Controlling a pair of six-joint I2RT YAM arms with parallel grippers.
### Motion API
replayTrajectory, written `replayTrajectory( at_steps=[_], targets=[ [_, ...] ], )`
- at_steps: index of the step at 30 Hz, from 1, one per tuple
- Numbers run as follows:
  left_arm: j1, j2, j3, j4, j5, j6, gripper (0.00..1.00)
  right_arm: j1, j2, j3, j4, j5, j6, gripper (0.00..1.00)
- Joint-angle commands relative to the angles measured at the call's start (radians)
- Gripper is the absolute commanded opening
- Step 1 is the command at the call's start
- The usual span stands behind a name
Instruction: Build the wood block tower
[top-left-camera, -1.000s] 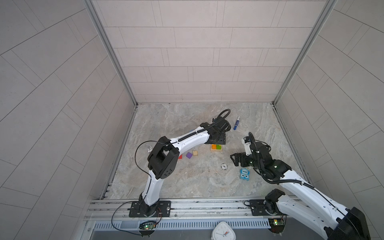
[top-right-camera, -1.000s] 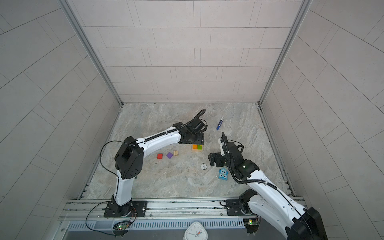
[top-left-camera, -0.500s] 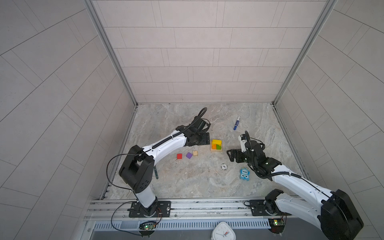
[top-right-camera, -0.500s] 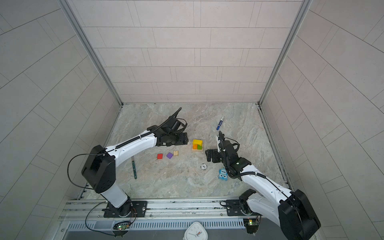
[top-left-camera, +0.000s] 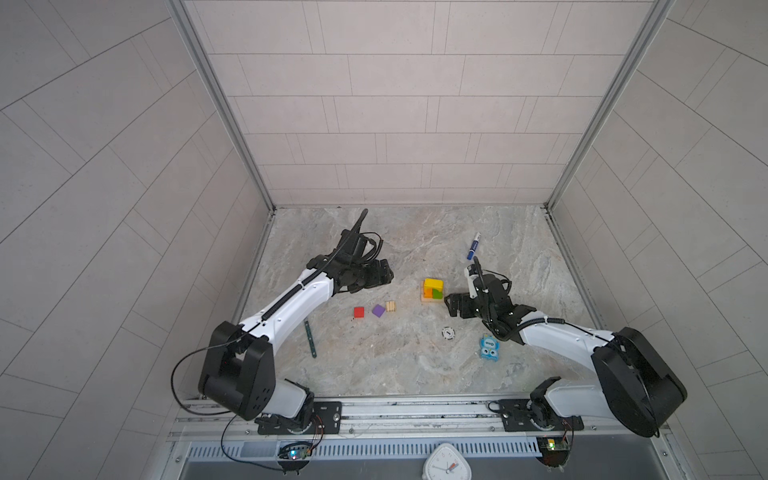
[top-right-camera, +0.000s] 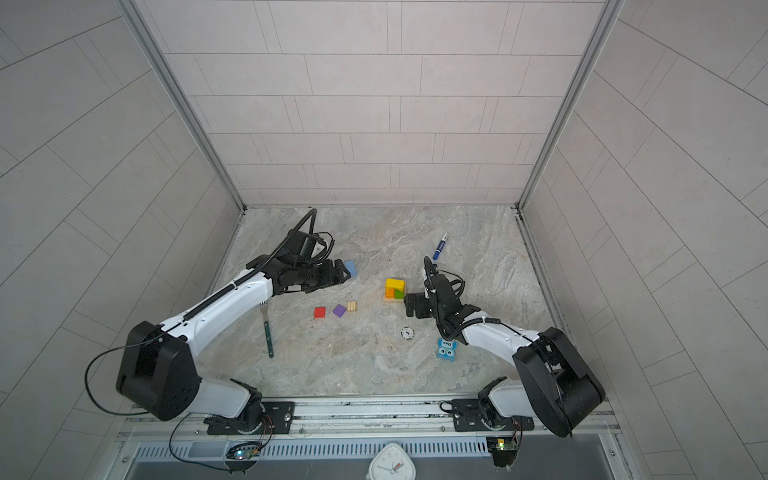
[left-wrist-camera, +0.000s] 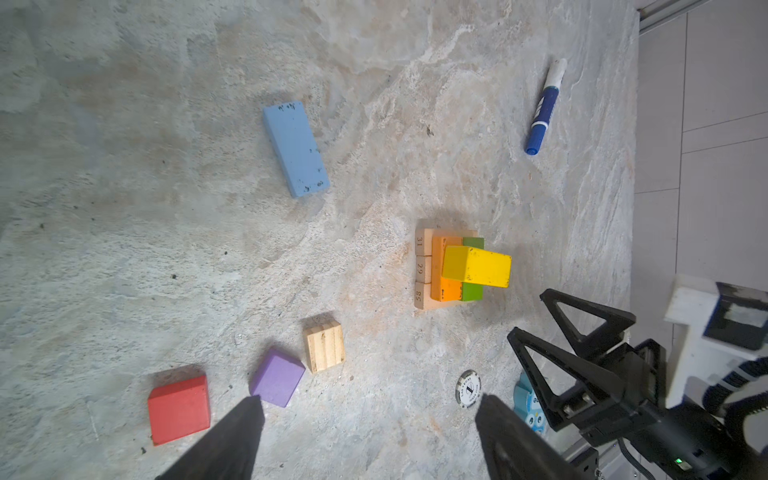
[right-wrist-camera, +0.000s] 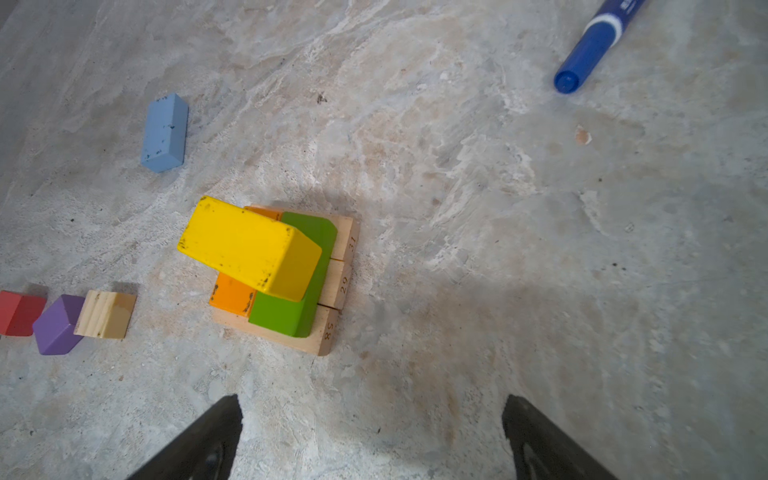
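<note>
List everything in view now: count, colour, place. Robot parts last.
plain tan wooden bars: 3, tan, base of tower
orange wooden bar: 1, orange, on base
green wooden bar: 1, green, beside orange
yellow wooden bar: 1, yellow, crosswise on top
blue wooden bar: 1, pale blue, flat, apart from tower
red wooden cube: 1, red, table
purple wooden cube: 1, purple, beside red
striped natural wooden cube: 1, tan, beside purple
blue marker pen: 1, blue-white, far side
round poker chip: 1, white-black, front of tower
blue cartoon-eyed toy: 1, blue, right of chip
green-handled fork: 1, green, table's left side
white clock: 1, white, front edge
left gripper: 1, black, open, empty
right gripper: 1, black, open, empty, beside tower
</note>
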Motion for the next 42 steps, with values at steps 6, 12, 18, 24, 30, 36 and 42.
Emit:
replayTrajectory(
  at_steps=[6,12,18,24,30,36,42],
  targets=[
    [0.064,-0.053,-0.066,-0.01,0.059,0.089,0.87,-0.003,0.046,0.038,0.051,0.038,0.004,0.99],
    [0.073,-0.062,-0.088,0.042,0.112,0.071,0.87,-0.003,0.088,0.058,0.057,0.04,0.023,0.99],
    [0.08,-0.074,-0.094,0.04,0.106,0.075,0.87,-0.004,0.111,0.067,0.068,0.049,0.03,0.99],
    [0.083,-0.078,-0.093,0.036,0.101,0.078,0.87,-0.003,0.136,0.079,0.059,0.055,0.038,0.99],
    [0.084,-0.081,-0.093,0.036,0.097,0.079,0.87,-0.003,0.147,0.092,0.05,0.064,0.041,0.99],
    [0.086,-0.084,-0.095,0.033,0.096,0.08,0.87,-0.003,0.153,0.11,0.055,0.07,0.043,0.99],
    [0.086,-0.087,-0.094,0.033,0.094,0.079,0.87,-0.004,0.159,0.114,0.054,0.074,0.044,0.99]
  ],
)
